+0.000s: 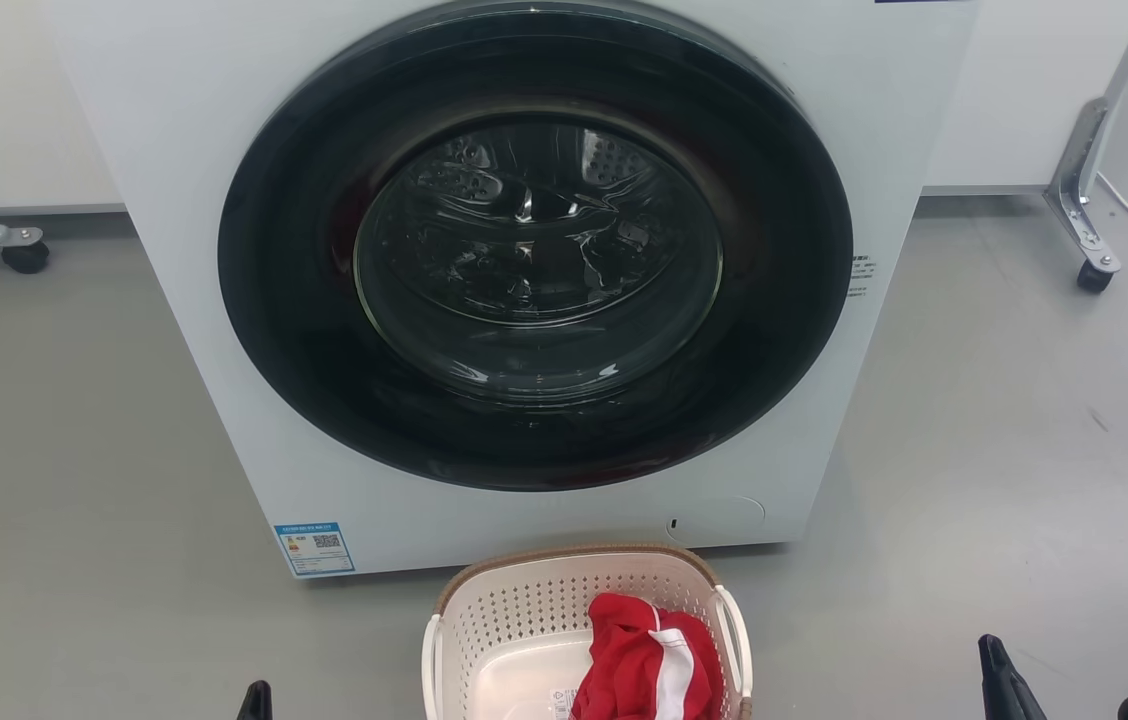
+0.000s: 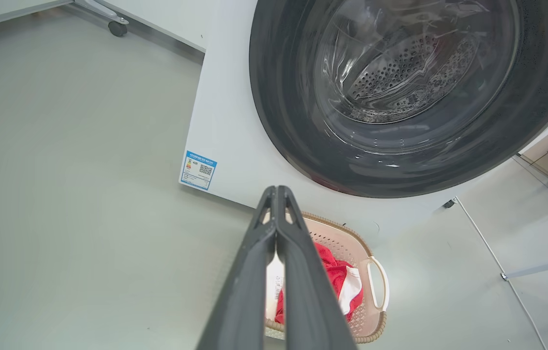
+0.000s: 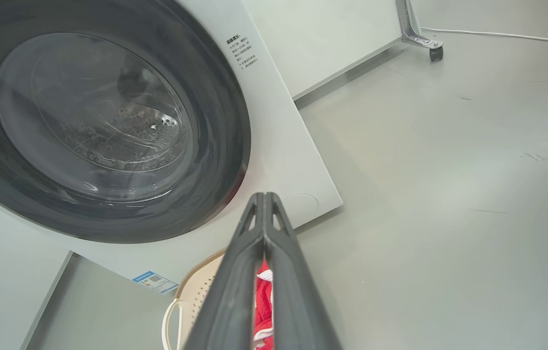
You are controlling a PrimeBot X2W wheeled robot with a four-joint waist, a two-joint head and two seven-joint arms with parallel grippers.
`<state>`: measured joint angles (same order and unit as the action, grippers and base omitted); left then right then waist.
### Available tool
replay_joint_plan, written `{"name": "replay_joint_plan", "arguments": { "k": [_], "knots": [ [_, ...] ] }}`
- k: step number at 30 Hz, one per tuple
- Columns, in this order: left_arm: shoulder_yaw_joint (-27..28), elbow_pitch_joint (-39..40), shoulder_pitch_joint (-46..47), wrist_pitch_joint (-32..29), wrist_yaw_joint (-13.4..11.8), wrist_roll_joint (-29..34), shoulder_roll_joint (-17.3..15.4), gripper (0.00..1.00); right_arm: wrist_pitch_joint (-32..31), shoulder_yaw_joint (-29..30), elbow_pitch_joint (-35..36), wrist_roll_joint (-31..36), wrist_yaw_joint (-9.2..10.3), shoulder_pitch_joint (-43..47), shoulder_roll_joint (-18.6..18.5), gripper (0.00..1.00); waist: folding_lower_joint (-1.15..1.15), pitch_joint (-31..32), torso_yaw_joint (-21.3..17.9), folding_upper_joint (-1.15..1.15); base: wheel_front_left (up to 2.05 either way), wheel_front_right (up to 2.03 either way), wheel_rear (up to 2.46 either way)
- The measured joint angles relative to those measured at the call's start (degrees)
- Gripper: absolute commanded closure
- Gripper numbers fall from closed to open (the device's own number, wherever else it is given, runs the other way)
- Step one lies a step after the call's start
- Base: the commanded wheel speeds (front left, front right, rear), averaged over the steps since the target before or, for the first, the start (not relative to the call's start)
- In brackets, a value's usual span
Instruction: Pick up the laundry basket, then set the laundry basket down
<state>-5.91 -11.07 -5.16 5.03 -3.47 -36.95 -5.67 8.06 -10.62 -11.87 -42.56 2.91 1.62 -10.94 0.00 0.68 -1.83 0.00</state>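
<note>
You will find the laundry basket (image 1: 514, 610) on the floor (image 1: 74, 450), just before the washing machine (image 1: 224, 150), a red garment (image 1: 644, 660) inside; left hand (image 2: 277, 194) and right hand (image 3: 265, 199) are both clenched, grasping nothing.

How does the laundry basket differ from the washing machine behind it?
Size: the laundry basket is low and far smaller than the washing machine. Surface: the basket is cream, perforated, brown-rimmed; the machine's front is smooth white with a round dark glass door. State: the basket is open-topped, holding a red and white garment; the machine's door is shut. Both are pale and stand on the grey floor.
</note>
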Motion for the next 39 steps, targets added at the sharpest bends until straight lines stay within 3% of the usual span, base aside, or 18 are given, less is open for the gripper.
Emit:
{"name": "replay_joint_plan", "arguments": {
  "k": [39],
  "knots": [
    [6.01, -3.13, 5.13, -6.50, 5.59, -29.85, 1.74, 1.00, -8.05, 10.01, -2.99, -26.82, -5.42, -3.58, 4.59, 1.00, 0.00, -0.43, 1.00, 0.00, 0.00, 0.00, 0.00]
  ]
}}
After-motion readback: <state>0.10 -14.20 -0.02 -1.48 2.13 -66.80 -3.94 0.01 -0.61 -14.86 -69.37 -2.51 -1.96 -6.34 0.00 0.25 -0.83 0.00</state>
